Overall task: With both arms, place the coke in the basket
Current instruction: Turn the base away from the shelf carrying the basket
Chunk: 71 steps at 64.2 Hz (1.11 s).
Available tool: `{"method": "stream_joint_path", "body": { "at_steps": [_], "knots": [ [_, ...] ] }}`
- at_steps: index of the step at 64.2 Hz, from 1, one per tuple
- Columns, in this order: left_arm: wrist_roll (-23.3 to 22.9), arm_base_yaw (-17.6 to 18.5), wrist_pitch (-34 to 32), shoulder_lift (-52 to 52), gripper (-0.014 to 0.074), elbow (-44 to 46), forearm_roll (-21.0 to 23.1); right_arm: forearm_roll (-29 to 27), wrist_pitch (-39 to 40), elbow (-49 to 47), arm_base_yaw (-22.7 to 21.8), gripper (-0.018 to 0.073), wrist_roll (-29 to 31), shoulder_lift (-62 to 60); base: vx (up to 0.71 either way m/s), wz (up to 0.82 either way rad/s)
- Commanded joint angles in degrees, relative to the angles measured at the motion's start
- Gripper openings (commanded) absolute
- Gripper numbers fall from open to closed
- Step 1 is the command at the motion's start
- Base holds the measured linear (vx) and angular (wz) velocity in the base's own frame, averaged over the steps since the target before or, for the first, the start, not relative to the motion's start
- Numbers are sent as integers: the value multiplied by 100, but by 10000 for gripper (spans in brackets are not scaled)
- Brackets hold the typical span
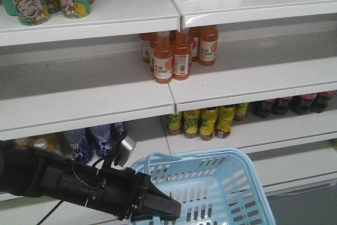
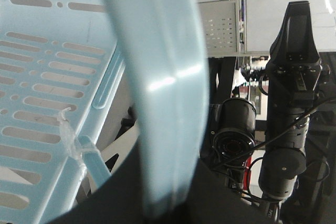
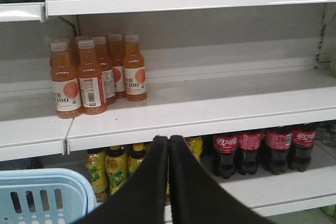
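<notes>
1. Our left gripper (image 1: 158, 207) is squeezed tight on a light blue bar of the basket (image 1: 221, 180), at its near left corner.
2. The basket hangs low in front of the shelves (image 1: 237, 82), open side up, below the orange juice bottles (image 1: 171, 56).
3. Our right gripper (image 3: 169, 145) has its two tips pressed together, with nothing in between.
4. It points at the shelves, at the yellow-labelled bottles left of the dark cola bottles (image 3: 262, 148).

White store shelves (image 1: 253, 85) hold orange juice bottles (image 1: 164, 59) and dark cola bottles (image 3: 254, 148).
</notes>
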<state>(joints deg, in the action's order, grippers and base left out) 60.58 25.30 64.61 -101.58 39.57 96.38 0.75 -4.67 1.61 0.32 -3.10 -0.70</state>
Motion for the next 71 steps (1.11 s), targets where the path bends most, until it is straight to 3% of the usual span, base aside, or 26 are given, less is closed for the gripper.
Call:
{"method": "stream_joint_path", "body": {
  "at_steps": [1,71],
  "knots": [
    [73,-5,530,263,-8,67,465,59,401,85,-11,-9,21,-85,2,-28],
    [73,-5,530,263,-8,67,465,59,401,85,-11,-9,21,-85,1,-28]
  ]
}}
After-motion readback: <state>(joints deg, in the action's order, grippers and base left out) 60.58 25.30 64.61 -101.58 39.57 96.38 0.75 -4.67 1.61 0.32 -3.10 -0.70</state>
